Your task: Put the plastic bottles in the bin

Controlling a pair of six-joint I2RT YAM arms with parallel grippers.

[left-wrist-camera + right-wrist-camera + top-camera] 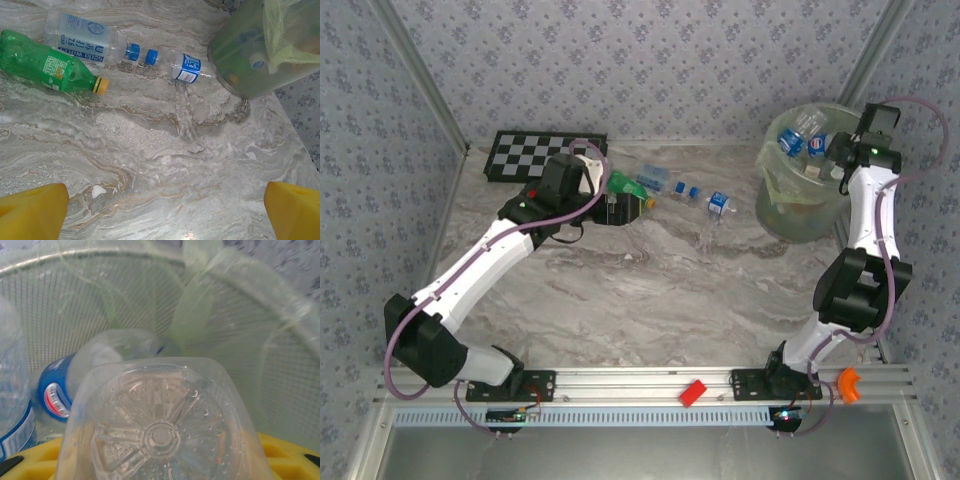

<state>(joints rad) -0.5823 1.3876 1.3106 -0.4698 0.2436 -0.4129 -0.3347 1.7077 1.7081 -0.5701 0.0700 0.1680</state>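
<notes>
1. Nearest, on the front rail, a small red block (693, 392) lies well apart from the bin (788, 215), to the bin's left.
2. The left gripper (164, 205) hangs over the marble table (150, 150), left of the bin. Its yellow fingers (32, 212) stand wide apart, released, with nothing between them.
3. Beyond this gripper lies the green bottle (47, 66), the farthest of three from the bin. It is translucent green with a green label, on its side, and its yellow cap points toward the bin.
4. Just beside it, a little closer to the bin, lies the soda-water bottle (82, 40). It is clear, with a white label printed in blue and a blue cap.
5. The small clear bottle (187, 68) lies near the bin but apart from it. It has a blue-and-white label, and its blue cap is just beside the soda-water bottle's cap.
6. The bin is round, pale green and translucent, with a fine mesh wall. A thin liner (280, 30) hangs over its rim.
7. The right gripper (836, 158) is over the bin's opening, opening to let go of a bottle (160, 435). This bottle is clear, and its ribbed, star-shaped base faces the wrist camera.
8. Inside the bin lies a blue-label bottle (56, 392), clear, with a round red-and-white mark.
9. A chequered board (545, 155) leans at the back wall, far left of the bin.
</notes>
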